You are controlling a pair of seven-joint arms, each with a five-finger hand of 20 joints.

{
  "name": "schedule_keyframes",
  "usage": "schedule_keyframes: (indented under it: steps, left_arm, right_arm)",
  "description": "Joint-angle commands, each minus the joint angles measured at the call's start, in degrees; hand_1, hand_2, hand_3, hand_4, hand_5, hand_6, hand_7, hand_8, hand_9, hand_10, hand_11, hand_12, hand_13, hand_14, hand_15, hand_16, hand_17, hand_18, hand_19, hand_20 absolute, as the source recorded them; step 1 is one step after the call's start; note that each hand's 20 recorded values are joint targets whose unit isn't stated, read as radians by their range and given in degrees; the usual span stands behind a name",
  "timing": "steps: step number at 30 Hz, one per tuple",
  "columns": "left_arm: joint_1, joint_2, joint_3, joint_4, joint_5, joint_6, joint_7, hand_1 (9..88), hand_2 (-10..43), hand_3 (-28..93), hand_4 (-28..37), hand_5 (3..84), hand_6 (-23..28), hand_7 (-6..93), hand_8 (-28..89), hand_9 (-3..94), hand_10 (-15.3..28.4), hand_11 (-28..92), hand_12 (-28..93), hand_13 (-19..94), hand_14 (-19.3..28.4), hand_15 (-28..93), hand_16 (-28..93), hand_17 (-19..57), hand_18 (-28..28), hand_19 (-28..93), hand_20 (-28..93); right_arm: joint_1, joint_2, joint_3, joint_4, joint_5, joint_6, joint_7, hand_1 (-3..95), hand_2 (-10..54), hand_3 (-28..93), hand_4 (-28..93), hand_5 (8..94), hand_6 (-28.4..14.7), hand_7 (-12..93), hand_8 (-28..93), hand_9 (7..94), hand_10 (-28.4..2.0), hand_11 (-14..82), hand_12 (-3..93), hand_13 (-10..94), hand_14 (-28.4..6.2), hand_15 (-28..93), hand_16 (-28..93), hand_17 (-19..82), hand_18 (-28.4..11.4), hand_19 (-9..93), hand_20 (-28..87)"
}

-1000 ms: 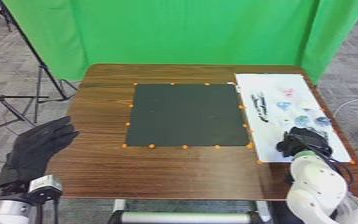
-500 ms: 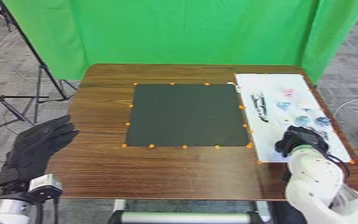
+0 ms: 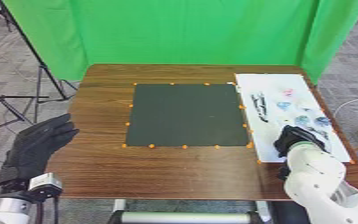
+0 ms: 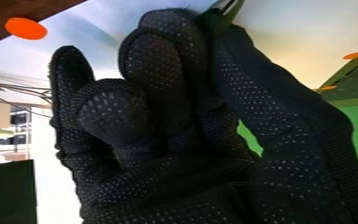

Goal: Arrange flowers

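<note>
My right hand [image 3: 296, 138] is over the near part of the white board [image 3: 262, 141] at the table's right side. In the right wrist view the thumb and a finger of that hand [image 4: 193, 130] pinch a thin green stem [image 4: 222, 19] at their tips. Beyond the hand, small flowers lie on the board: a pink one [image 3: 288, 92], a pale blue one [image 3: 283, 105] and bluish ones [image 3: 323, 121]. My left hand [image 3: 35, 142] is off the table's left edge, its fingers straight.
A dark square mat [image 3: 186, 115] edged with orange dots lies mid-table, left of the board. A slim black-and-white item [image 3: 260, 107] rests on the board's left part. A green curtain [image 3: 193, 35] hangs behind the table, and a black tripod [image 3: 40, 65] stands at left.
My right hand has moved slightly left and away from the table's near edge, over the board. The left hand has stayed in place.
</note>
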Motion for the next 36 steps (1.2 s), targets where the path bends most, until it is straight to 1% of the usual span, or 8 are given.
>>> schedule_keyframes:
  steps: [1,18,26,32,33,34,35,36]
  left_arm:
    - [0.41,-0.11,-0.12,0.06,0.2,-0.45,-0.32,27.0,5.2,82,-14.4,45.5,13.4,14.0,-8,37.9,21.4,33,10,26,27.4,54,-10,-10.5,21.6,55,13]
    - [1.59,-0.02,-0.67,-0.4,0.0,-0.08,0.23,26.8,5.1,82,-14.7,45.5,13.4,13.8,-8,37.9,21.5,33,10,26,27.5,54,-10,-10.5,21.6,55,13]
    - [2.74,0.4,-0.96,-0.8,-0.49,0.86,1.13,26.8,5.1,82,-14.8,45.5,13.5,13.8,-8,38.0,21.5,33,10,26,27.5,54,-10,-10.5,21.7,55,13]
    - [4.09,0.56,-2.37,-1.29,-0.71,1.33,1.27,26.8,5.2,82,-14.8,45.5,13.5,13.8,-8,37.9,21.5,33,10,26,27.5,54,-10,-10.5,21.6,55,13]
    - [4.13,0.36,-2.84,-1.36,-0.46,1.02,0.69,26.8,5.2,82,-14.8,45.5,13.5,13.9,-8,37.9,21.5,33,10,26,27.6,54,-10,-10.5,21.6,55,13]
    - [5.09,0.41,-3.57,-1.62,-0.51,1.05,0.98,26.8,5.2,82,-14.9,45.5,13.5,13.8,-8,37.8,21.5,33,10,26,27.6,54,-10,-10.5,21.6,55,13]
    - [5.31,0.23,-4.18,-1.73,-0.28,0.92,0.6,26.8,5.2,82,-14.9,45.5,13.5,13.8,-8,37.8,21.6,33,10,26,27.6,54,-10,-10.5,21.6,55,13]
    - [5.84,0.34,-4.71,-1.9,-0.55,1.38,1.0,26.8,5.2,82,-14.9,45.5,13.5,13.8,-8,37.8,21.5,33,10,26,27.6,54,-10,-10.5,21.6,55,13]
  right_arm:
    - [-4.56,-0.6,-1.02,3.67,1.18,0.68,-2.27,53.2,-2.4,74,-28,74.3,-6.3,44,24,75.3,-19.2,54.5,31.5,73,-15.1,77,26,30,-27.4,90,-1]
    - [-4.71,3.28,1.52,-1.74,-4.59,11.74,-6.44,53.3,-1.4,78,-28,74.6,-8.5,43,28,75.2,-17.2,53.4,38.0,74,-12.9,79,29,31,-25.7,88,5]
    - [-2.58,6.1,1.82,-4.24,-5.52,14.29,-7.46,53.2,-1.6,79,-28,74.7,-8.9,43,28,75.6,-16.9,53.1,38.8,74,-12.8,79,30,32,-25.4,87,7]
    - [2.51,6.71,0.05,-6.19,-3.37,13.75,-9.0,53.2,-1.7,79,-28,74.6,-9.0,43,28,75.8,-16.9,53.0,38.9,74,-12.7,79,30,32,-25.4,86,8]
    - [4.17,6.73,-1.05,-6.44,-2.39,13.8,-9.15,53.2,-1.7,79,-28,74.6,-8.9,43,28,75.8,-16.9,53.0,38.9,74,-12.7,79,30,32,-25.4,86,8]
    - [6.63,6.49,-2.74,-6.27,-1.99,13.19,-9.62,53.2,-1.7,79,-28,74.6,-8.9,43,28,75.9,-16.9,53.0,38.9,74,-12.7,79,30,32,-25.3,86,8]
    - [9.02,6.13,-4.45,-6.22,-1.68,12.45,-9.83,53.2,-1.8,79,-28,74.6,-8.9,43,28,75.9,-16.9,53.1,38.9,75,-12.7,79,30,32,-25.4,86,8]
    - [11.86,5.61,-6.46,-5.88,-1.19,11.86,-10.38,53.2,-1.9,79,-28,74.6,-8.9,44,28,76.1,-17.0,53.1,38.9,75,-12.8,79,30,32,-25.5,86,8]
